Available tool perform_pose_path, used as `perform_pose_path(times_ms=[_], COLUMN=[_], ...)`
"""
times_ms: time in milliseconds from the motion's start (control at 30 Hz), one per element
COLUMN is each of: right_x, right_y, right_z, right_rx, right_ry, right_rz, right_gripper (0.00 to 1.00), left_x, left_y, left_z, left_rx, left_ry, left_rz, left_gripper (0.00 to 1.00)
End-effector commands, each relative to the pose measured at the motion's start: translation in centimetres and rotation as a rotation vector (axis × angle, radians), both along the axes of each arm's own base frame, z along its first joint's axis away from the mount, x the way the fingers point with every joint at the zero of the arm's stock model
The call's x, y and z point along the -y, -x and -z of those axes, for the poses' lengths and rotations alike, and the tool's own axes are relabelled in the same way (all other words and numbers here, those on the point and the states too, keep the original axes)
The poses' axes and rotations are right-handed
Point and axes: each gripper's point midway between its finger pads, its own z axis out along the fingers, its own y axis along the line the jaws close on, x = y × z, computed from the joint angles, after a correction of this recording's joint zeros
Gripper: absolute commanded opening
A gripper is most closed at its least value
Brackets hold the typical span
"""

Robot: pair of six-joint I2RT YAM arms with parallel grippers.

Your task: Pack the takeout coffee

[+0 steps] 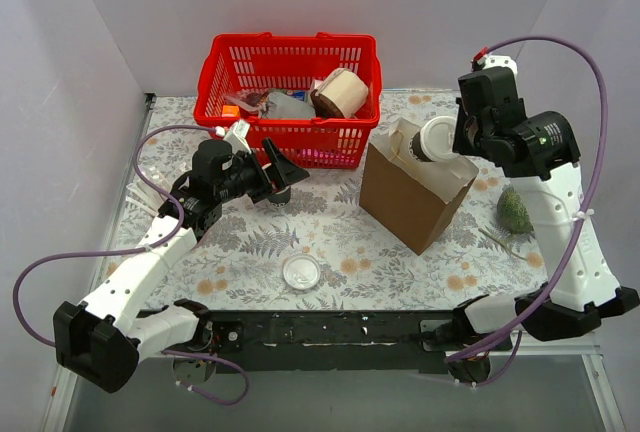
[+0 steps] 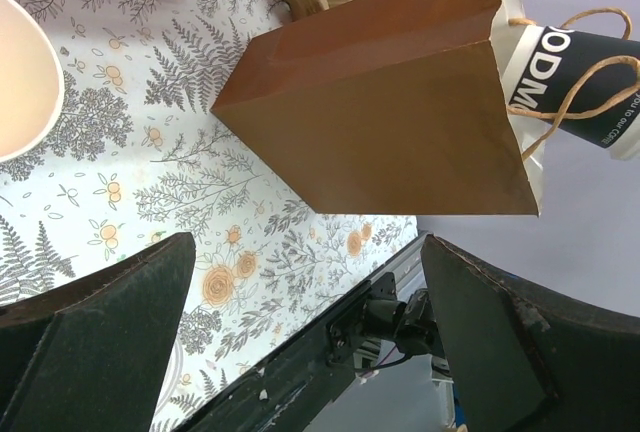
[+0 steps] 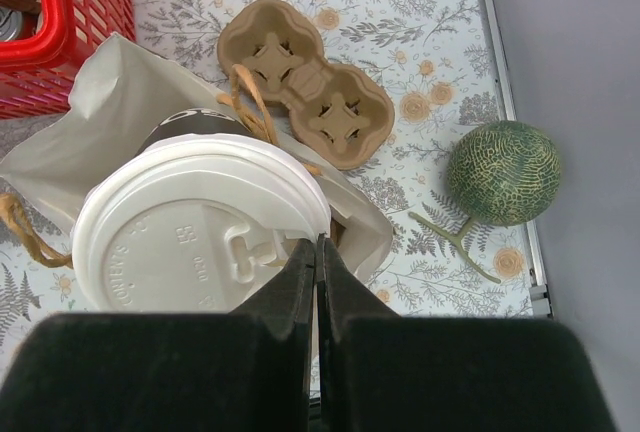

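Right jaws closed tight, tips at the lid of the takeout coffee, which pokes tilted from the paper bag mouth; left jaws wide apart, empty, above counter.

The left arm stretches low and forward, angled toward the middle, and the left fingers are spread wide with nothing between them. The right arm stands tall, its wrist bent inward and downward, the right fingers pressed together.

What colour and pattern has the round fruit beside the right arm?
The fruit is green with a pale net pattern; the right wrist view shows it best.
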Motion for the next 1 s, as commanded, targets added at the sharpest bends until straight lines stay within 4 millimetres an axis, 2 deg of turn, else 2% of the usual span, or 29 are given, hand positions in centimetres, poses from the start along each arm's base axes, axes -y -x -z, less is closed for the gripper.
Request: perform_pose_path(times_ms=[0, 200, 433, 700, 833, 967], right_x=[-0.9, -2.0, -1.9, -2.7, -3.1, -3.5], right_y=[-0.7, -1.5, -2.9, -4.2, -4.3, -4.3], right_z=[0.1, 2.6, 4.3, 6.7, 8.5, 9.5], right_rx=[-0.010, -0.111, -0.155, -0.230, -0.281, -0.297], right_ry=[-0.014, 0.011, 0.061, 0.093, 0.094, 0.080], right_rz=[-0.035, -0.060, -0.026, -0.030, -0.022, -0.028], right_gripper=[0.01, 0.01, 0.01, 0.01, 0.01, 0.01], left_x=[0.2, 0.1, 0.0, 0.0, 0.0, 0.0], left_y=[0.1, 0.2, 0.3, 0.1, 0.0, -0.1], left_z=[-0.3, -0.2, 0.3, 1.1, 1.2, 1.7], left_rx=[0.025, 0.029, 0.021, 0.004, -0.001, -0.009], left_ry=[0.008, 0.003, -0.007, -0.017, -0.020, -0.026], left_rz=[0.018, 0.021, 0.023, 0.023, 0.020, 0.020], left_gripper=[0.98, 0.98, 0.98, 0.98, 0.98, 0.98])
